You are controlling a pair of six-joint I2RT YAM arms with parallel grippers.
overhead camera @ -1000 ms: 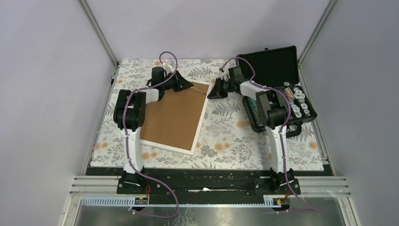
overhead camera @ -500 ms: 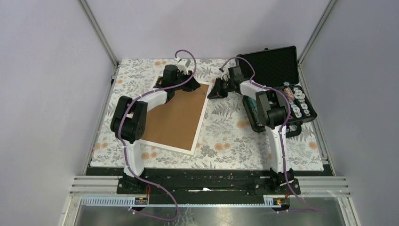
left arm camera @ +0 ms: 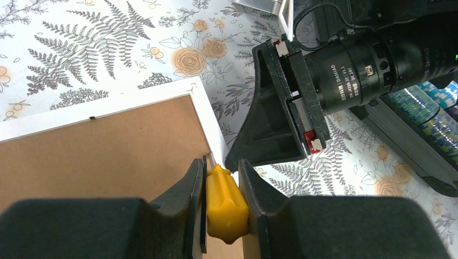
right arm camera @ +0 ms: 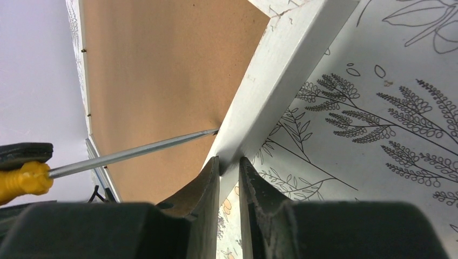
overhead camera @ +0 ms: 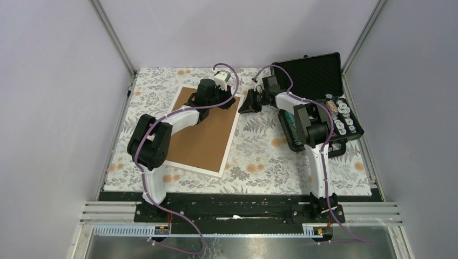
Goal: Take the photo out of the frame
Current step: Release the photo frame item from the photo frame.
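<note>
The frame (overhead camera: 200, 135) lies face down on the floral cloth, its brown back up inside a thin white border (right arm camera: 281, 75). The photo is hidden beneath that back. My left gripper (left arm camera: 221, 164) is shut on the yellow handle of a screwdriver (left arm camera: 226, 202) above the frame's far right corner. The screwdriver's steel shaft (right arm camera: 135, 152) reaches to the inner edge of the white border, tip against the brown back. My right gripper (right arm camera: 229, 164) is shut on that same white border, pinching it from the outer side.
An open black foam-lined case (overhead camera: 318, 75) stands at the back right, with poker chips (overhead camera: 340, 116) in its lower half. The floral cloth (overhead camera: 259, 156) covers the table, and metal posts and grey walls close in both sides.
My left arm has swung right along the frame's far edge, carrying the screwdriver toward the far right corner. The right arm has stayed put on the border.
</note>
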